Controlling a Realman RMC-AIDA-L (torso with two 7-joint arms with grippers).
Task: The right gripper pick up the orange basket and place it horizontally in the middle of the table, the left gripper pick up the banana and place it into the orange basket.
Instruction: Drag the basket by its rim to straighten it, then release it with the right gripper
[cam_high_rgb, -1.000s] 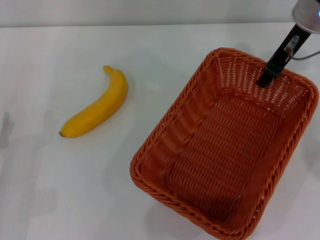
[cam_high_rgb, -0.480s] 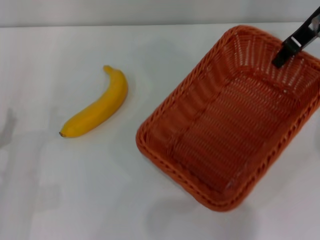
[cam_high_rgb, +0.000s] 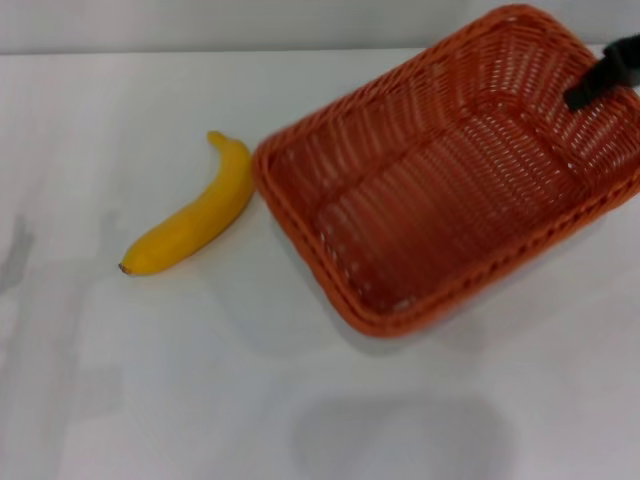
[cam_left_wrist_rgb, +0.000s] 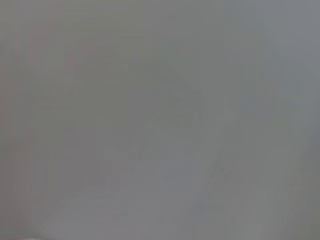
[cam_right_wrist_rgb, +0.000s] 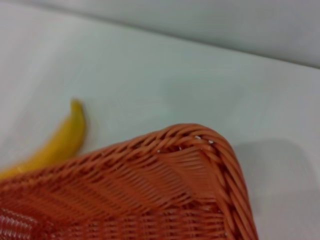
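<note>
Head view showed the orange basket (cam_high_rgb: 450, 170) tilted and lifted clear of the table (cam_high_rgb: 150, 380), its own shadow lying on the white surface below and nearer the robot; the right gripper (cam_high_rgb: 603, 76) reached in at the view's right edge, one black finger inside the basket's right-hand wall near the rim, clamped on that wall so far as the lifted basket suggested, though the outer finger was out of sight; the banana (cam_high_rgb: 192, 212) lay flat on the table to the basket's left, its stem end just beside the basket's far-left corner, whether touching could not be told; the right wrist view looked over a rounded basket corner (cam_right_wrist_rgb: 200, 150) toward the banana (cam_right_wrist_rgb: 60, 142) beyond; the left wrist view showed only a plain grey blur, and the left gripper appeared in no view.
</note>
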